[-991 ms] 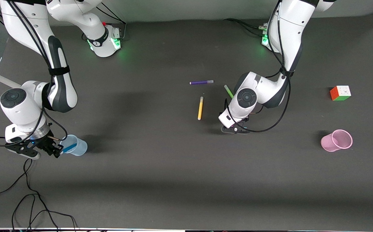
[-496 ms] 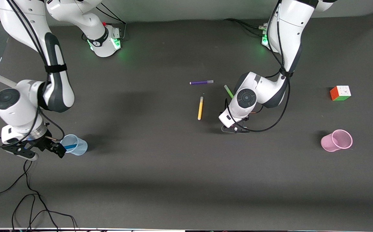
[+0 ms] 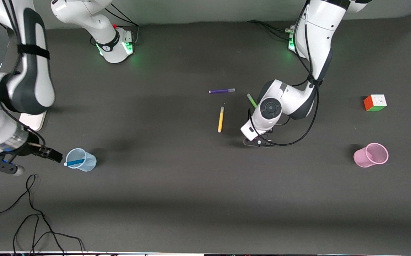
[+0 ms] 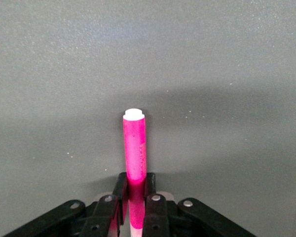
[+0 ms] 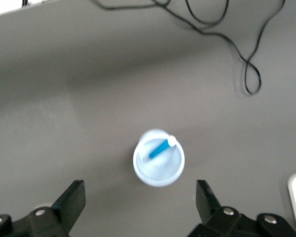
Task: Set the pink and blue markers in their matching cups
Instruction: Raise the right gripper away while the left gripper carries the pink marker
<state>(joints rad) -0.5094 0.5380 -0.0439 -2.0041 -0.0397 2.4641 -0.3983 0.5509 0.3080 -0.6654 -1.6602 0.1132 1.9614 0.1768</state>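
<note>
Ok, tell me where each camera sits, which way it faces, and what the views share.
Front: high across the table, facing both arms' bases.
Left wrist: looks down past left gripper, shut on pink marker.
Right wrist: looks down between open right gripper fingers at blue cup holding blue marker.
Shared: front and right wrist both show cup and marker.

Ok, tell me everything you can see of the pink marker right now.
The pink marker is a slim magenta pen with a white end cap. It is held just above the dark table under the left arm's wrist, near the green pen. The left gripper is shut on it: both fingers press its barrel from either side. The front view hides it beneath that arm. It is well away from the pink cup.
</note>
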